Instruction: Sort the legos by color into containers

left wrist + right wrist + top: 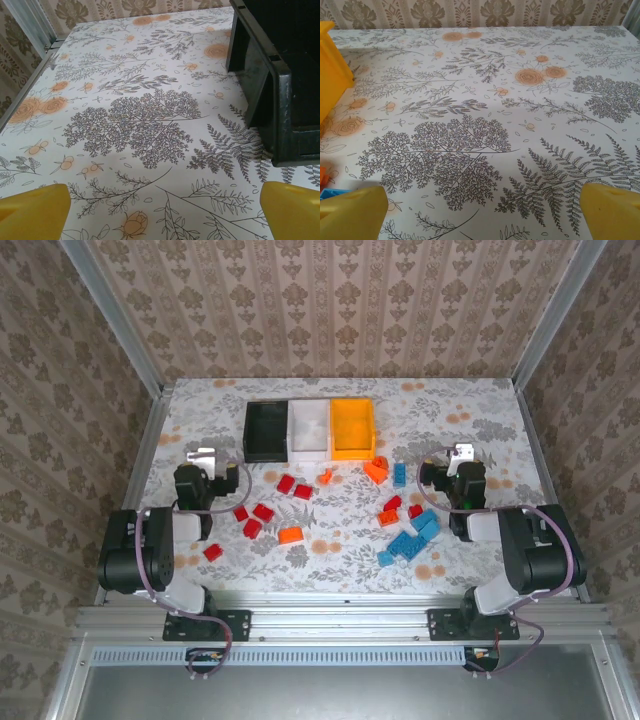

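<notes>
Sitting in a row at the far middle of the floral table (200, 410), the black bin (266, 430), white bin (310, 428) and orange-yellow bin (353, 428) touch side by side. Red legos (262, 512) lie scattered nearer the left arm, light blue legos (415, 537) nearer the right, and orange legos (290, 535) among both. The left gripper (162, 215) hovers beside the black bin, its yellow fingers (30, 210) spread wide, holding nothing. The right gripper (482, 215) is likewise spread and empty, just right of the orange-yellow bin.
</notes>
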